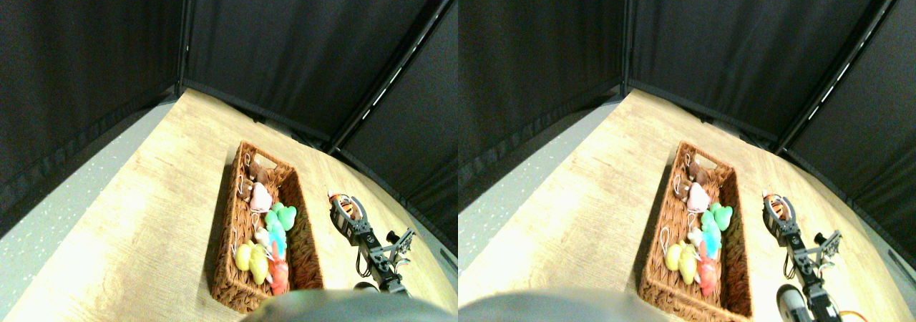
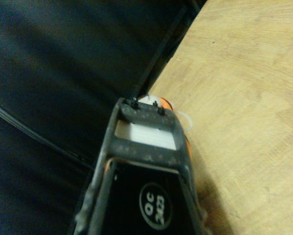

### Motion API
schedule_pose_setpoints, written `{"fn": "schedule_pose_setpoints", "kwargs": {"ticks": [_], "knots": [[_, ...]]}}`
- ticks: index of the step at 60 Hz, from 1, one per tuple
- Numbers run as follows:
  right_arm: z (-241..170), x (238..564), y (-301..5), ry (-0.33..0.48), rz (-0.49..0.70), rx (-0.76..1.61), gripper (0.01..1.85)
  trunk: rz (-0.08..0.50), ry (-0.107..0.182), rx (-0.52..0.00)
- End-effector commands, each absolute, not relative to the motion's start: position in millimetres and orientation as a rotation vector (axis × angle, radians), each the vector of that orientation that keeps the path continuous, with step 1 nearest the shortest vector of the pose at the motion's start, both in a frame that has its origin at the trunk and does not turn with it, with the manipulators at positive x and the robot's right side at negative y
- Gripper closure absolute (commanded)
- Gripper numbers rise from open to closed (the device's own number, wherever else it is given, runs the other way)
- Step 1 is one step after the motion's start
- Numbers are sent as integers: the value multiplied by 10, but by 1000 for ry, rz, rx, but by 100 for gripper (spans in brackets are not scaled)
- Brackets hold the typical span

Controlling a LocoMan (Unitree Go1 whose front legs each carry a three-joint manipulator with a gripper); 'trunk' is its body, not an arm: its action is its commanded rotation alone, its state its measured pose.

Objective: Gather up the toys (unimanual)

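Tool (image 1: pixel 348 206) around orange toy (image 1: pixel 348 208), tabletop (image 1: pixel 164 215) edge near

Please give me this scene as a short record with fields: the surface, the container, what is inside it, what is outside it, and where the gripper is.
surface: wooden table, black curtains behind
container: brown wicker basket, long and rectangular
inside basket: brown toy, pink toy, green toy, blue-white toy, yellow toy, red-orange toy
outside basket: orange toy, above the table right of the basket
gripper: right gripper at the orange toy; grip cannot be judged
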State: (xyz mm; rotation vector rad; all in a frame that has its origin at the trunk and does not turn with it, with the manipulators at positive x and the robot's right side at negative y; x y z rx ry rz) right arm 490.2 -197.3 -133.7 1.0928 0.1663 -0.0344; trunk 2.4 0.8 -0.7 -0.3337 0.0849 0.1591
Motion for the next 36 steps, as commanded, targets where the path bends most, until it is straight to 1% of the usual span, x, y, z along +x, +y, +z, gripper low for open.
{"fn": "schedule_pose_setpoints", "kwargs": {"ticks": [1,2,4,9,18,21,26,32,36], "knots": [[-1249,4916,-1855,182,38,1102,169,202,59,-358],[-1242,4924,-1823,184,48,1100,169,205,58,-360],[-1244,4951,-1764,217,78,1128,170,215,57,-366],[-1250,5006,-1654,237,114,1115,170,241,54,-382],[-1264,5133,-1442,308,153,1142,170,278,54,-406],[-1269,5159,-1397,317,159,1126,167,286,53,-411],[-1288,5209,-1309,323,171,1090,168,298,53,-418],[-1320,5264,-1211,352,174,1113,167,310,56,-423],[-1350,5304,-1151,355,179,1113,166,313,58,-424]]}}
